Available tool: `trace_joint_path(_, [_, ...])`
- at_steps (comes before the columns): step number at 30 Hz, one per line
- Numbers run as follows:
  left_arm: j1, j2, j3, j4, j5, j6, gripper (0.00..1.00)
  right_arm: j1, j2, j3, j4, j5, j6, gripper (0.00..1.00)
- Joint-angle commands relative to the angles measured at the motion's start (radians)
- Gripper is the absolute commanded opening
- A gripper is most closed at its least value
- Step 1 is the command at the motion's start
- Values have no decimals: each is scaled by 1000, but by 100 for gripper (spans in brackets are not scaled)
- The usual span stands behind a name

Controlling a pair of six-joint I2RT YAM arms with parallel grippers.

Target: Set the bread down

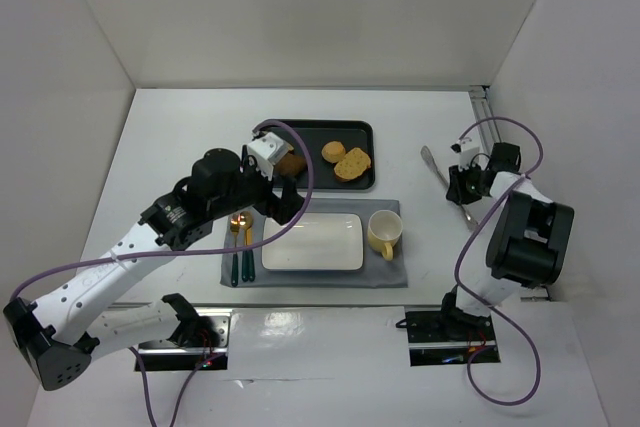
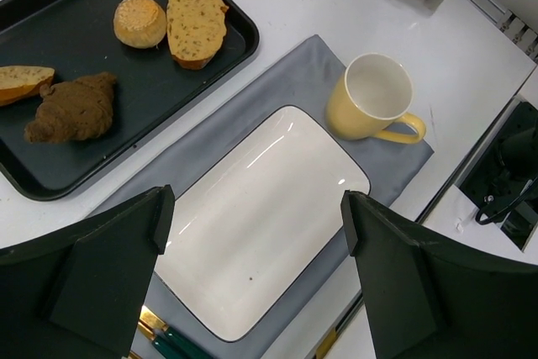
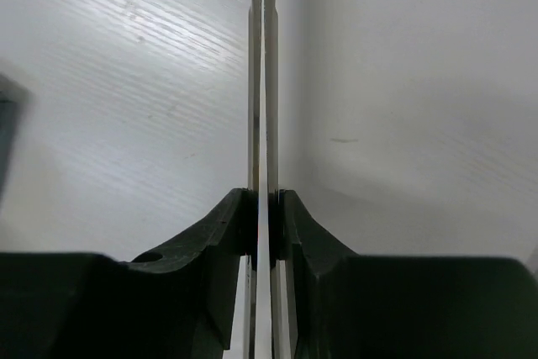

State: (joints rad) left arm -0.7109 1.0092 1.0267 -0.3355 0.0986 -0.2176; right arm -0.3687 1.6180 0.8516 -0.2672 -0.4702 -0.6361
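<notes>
The bread (image 1: 352, 164), a flat golden-brown slice, lies on the black tray (image 1: 362, 131) next to a small round bun (image 1: 334, 152); it also shows in the left wrist view (image 2: 195, 24). My left gripper (image 1: 279, 202) is open and empty, hovering above the left part of the white plate (image 1: 312, 242), short of the tray. In its wrist view the gripper (image 2: 252, 220) has its jaws wide apart over the plate (image 2: 277, 166). My right gripper (image 1: 458, 187) is shut on metal tongs (image 3: 262, 81) at the right of the table, far from the bread.
A dark brown croissant (image 2: 74, 108) and another bread piece (image 2: 21, 83) lie on the tray's left part. A yellow mug (image 1: 384, 233) stands right of the plate on a grey mat (image 1: 395, 272). Gold cutlery with green handles (image 1: 240, 247) lies left of the plate. White walls enclose the table.
</notes>
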Motion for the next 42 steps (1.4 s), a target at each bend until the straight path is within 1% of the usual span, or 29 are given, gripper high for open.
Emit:
trace_joint_path(1, [-1,-27,3,41,-13,-22,100,16,-134,134,-136,-100,13,8])
trace_joint_path(3, [-1,-27,3,41,-23,-12,100,39,-156,184,-182,-143,32,10])
trace_joint_path(5, [-1,-27,3,41,-33,-12,100,74,-177,249,-243,-175,32,18])
trace_joint_path(6, [-1,-27,3,41,-33,-12,100,91,-178,269,-257,-185,55,23])
trace_joint_path(7, [-1,-27,3,41,-33,-12,100,131,-187,288,-283,-185,55,26])
trace_joint_path(8, [-1,-27,3,41,-42,-12,100,152,-187,323,-293,-194,67,32])
trace_joint_path(11, [-1,-27,3,41,-51,-12,100,246,-187,371,-305,-182,87,40])
trace_joint_path(12, [-1,-27,-7,41,-60,-12,100,269,-187,371,-305,-154,101,44])
trace_joint_path(15, [-1,-27,-7,41,-69,-3,100,352,-187,397,-305,-121,119,49])
trace_joint_path(19, [-1,-27,-7,41,-79,-3,100,402,-168,431,-305,-91,130,50])
trace_joint_path(21, [-1,-27,-7,41,-79,-3,100,412,-156,440,-296,-91,139,54])
trace_joint_path(26, [-1,-27,-7,41,-79,-3,100,412,-124,449,-287,-91,139,55])
trace_joint_path(28, [-1,-37,-16,41,-79,-3,100,421,-106,449,-287,-91,139,58])
trace_joint_path(33, [-1,-37,-16,50,-79,-3,100,421,-61,471,-287,-82,139,58])
trace_joint_path(37, [-1,-37,-16,50,-79,-3,100,421,2,507,-317,-93,130,59])
trace_joint_path(42, [-1,-37,-16,50,-88,-3,100,421,43,538,-352,-93,110,59])
